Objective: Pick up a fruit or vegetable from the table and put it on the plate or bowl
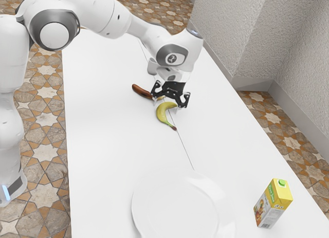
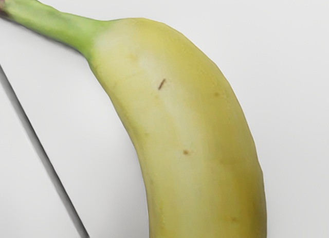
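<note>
A yellow banana [image 1: 164,112] with a greenish stem lies on the white table [image 1: 103,125], its dark tip pointing toward the plate. My gripper [image 1: 170,100] hovers directly over the banana's end away from the stem, open, with its fingers spread wide on either side. In the wrist view the banana [image 2: 190,145] sits very close beneath my hand, its green stem [image 2: 49,23] running away from the body. A white plate [image 1: 175,207] rests near the table's front edge, well apart from the banana.
A brown elongated item [image 1: 140,90] lies just behind the gripper toward the exterior view's left. A yellow juice carton [image 1: 273,203] stands to the plate's right. A thin seam [image 1: 184,148] crosses the tabletop. A wall runs along the far right.
</note>
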Tool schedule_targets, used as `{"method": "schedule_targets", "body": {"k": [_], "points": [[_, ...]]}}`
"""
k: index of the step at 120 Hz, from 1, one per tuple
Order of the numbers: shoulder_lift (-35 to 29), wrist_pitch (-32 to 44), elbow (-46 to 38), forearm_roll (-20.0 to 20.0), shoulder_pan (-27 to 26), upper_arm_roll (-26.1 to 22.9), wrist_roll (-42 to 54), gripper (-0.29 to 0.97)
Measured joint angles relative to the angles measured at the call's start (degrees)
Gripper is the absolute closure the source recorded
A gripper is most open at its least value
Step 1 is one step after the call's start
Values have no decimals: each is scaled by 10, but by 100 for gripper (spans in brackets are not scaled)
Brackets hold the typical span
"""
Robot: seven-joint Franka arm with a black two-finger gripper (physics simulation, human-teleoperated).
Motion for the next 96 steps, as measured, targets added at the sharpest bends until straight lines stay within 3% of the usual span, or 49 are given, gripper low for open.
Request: {"method": "schedule_targets", "body": {"k": [32, 70, 96], "points": [[0, 5, -2, -4, 2, 0, 2, 4], [3, 11, -3, -18, 7, 0, 2, 47], [1, 16, -3, -28, 8, 0, -1, 52]]}}
